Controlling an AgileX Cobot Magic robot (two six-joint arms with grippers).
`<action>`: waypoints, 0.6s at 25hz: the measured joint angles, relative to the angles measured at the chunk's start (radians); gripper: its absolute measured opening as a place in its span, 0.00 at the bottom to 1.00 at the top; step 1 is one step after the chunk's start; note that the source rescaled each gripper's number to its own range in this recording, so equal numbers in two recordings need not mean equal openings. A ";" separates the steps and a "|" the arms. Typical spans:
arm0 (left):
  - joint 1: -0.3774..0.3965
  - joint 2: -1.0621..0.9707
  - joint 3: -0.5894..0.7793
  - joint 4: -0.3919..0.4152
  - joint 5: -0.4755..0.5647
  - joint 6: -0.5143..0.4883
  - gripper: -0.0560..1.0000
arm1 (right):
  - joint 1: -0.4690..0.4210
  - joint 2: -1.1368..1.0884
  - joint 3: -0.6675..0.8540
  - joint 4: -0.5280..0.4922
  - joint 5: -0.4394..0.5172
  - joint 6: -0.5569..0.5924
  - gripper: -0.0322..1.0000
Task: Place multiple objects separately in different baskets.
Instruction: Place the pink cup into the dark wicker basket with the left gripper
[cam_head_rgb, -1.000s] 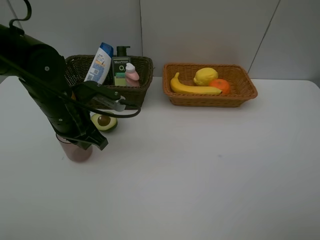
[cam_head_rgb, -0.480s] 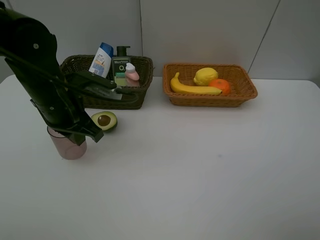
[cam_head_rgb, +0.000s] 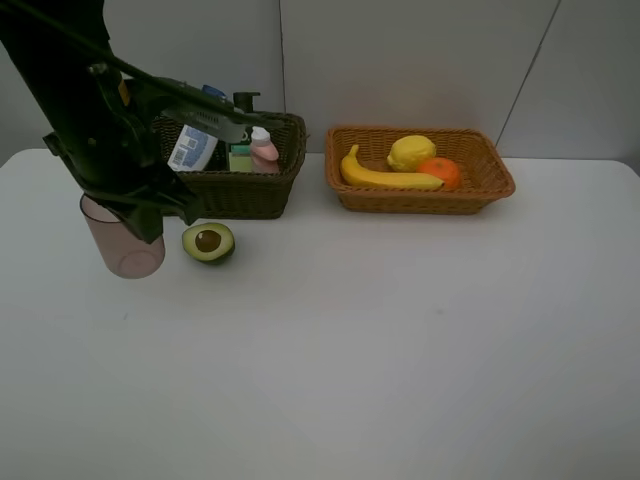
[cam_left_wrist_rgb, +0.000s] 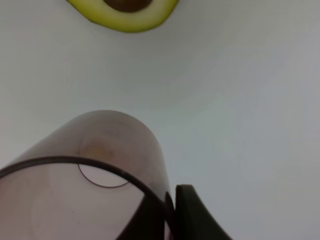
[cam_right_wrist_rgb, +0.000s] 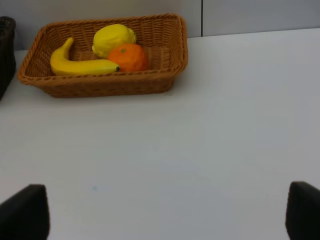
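Left claw (cam_head_rgb: 125, 215) clamped on rim of translucent mauve cup (cam_head_rgb: 122, 242), cup held clear of worktop (cam_head_rgb: 400, 330). Halved avocado (cam_head_rgb: 208, 242) just beside it. Right claw (cam_right_wrist_rgb: 160, 212) fingers apart.

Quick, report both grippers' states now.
Left gripper: closed on the mauve cup, held off the table.
Right gripper: open, holding nothing.
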 joint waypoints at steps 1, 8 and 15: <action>0.009 0.000 -0.022 0.001 0.014 0.000 0.05 | 0.000 0.000 0.000 0.000 0.000 0.000 1.00; 0.076 0.000 -0.152 0.042 0.038 0.022 0.05 | 0.000 0.000 0.000 0.000 0.000 0.000 1.00; 0.111 0.037 -0.256 0.127 -0.068 0.070 0.05 | 0.000 0.000 0.000 0.000 0.000 0.000 1.00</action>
